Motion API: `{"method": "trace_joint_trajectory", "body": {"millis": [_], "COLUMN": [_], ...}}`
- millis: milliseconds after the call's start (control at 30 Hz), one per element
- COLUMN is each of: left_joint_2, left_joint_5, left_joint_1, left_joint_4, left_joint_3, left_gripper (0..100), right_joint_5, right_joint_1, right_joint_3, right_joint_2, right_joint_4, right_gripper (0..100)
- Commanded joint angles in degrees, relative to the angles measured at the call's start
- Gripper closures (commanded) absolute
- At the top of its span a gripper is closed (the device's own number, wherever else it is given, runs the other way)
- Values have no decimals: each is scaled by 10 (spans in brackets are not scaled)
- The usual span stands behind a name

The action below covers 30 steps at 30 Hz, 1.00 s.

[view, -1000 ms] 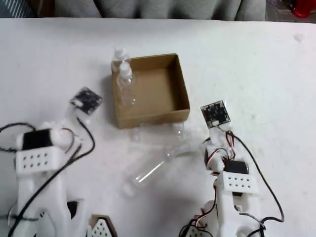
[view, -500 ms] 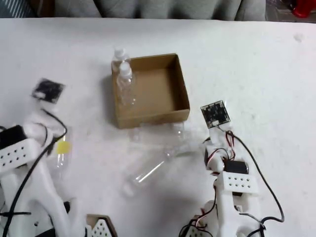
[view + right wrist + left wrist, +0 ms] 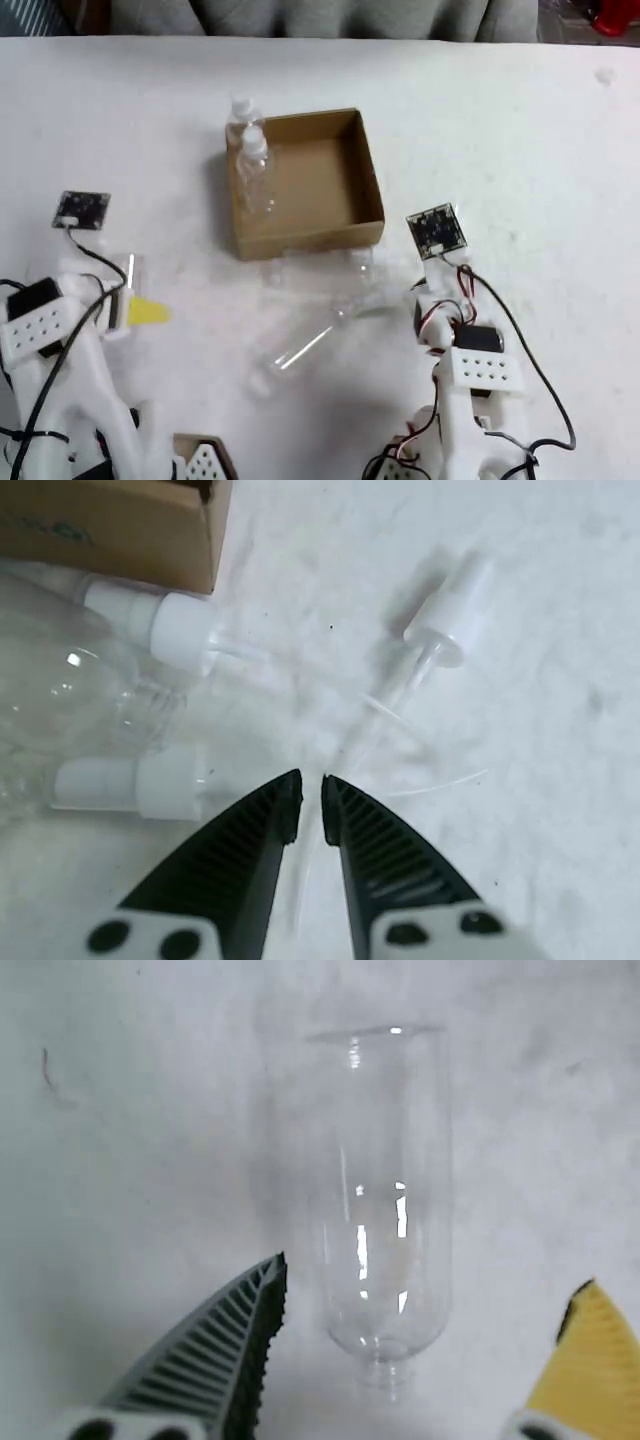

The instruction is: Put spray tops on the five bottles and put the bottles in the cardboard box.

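I see my brown box [image 3: 310, 238] sitting open, a bit left of the middle in the high view. Two clear bottles with white tops are at its left wall. The near bottle [image 3: 254, 170] is inside and the far bottle [image 3: 240, 112] is just behind it. Below the box, more clear bottles lie on their sides in a messy bunch [image 3: 310, 335]. Two loose white tops [image 3: 168, 628] lie by them. Another loose top [image 3: 448, 620] with a thin tube lies near them. At the left edge, a bare bottle [image 3: 385, 1190] lies flat, its neck open.

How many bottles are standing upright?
2: a rear bottle and a front bottle, both white-topped, against the cardboard box's left wall. Other clear bottles lie flat; some may be hidden.
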State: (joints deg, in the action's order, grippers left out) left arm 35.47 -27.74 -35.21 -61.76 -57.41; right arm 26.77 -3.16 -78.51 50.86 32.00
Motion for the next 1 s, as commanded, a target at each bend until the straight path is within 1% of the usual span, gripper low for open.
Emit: {"method": "trace_joint_trajectory", "body": {"millis": [0,67,133,267,333,400,467,500,600,733,900,967], "left_joint_2": [5,5,5,4,4,4,0,0,-1,-1,-1,-1], "left_joint_5": [54,67,65,63,36,3,-4,-4,-7,-9,-9,-9], "left_joint_1": [-6,9,43,127,180,224,248,250,230,174,61,26], "left_joint_4": [-141,-202,-236,-229,-214,-199,-177,-160,-112,-71,-68,-53], "left_joint_3": [128,158,163,127,100,65,32,15,-33,-77,-81,-85], "left_gripper": [609,618,678,900,983,964,955,962,980,979,979,979], "right_joint_5": [4,4,4,4,4,4,4,4,4,4,4,4], "right_joint_1": [5,5,5,4,4,4,3,3,2,2,2,2], "right_joint_3": [4,4,4,4,4,4,4,4,4,4,4,4], "right_joint_2": [11,11,11,11,11,11,11,11,11,11,11,11], "right_joint_4": [-10,-10,-10,-10,-10,-10,-10,-10,-10,-10,-8,-7], "right_gripper": [981,981,981,981,981,981,981,981,981,981,981,981]}}
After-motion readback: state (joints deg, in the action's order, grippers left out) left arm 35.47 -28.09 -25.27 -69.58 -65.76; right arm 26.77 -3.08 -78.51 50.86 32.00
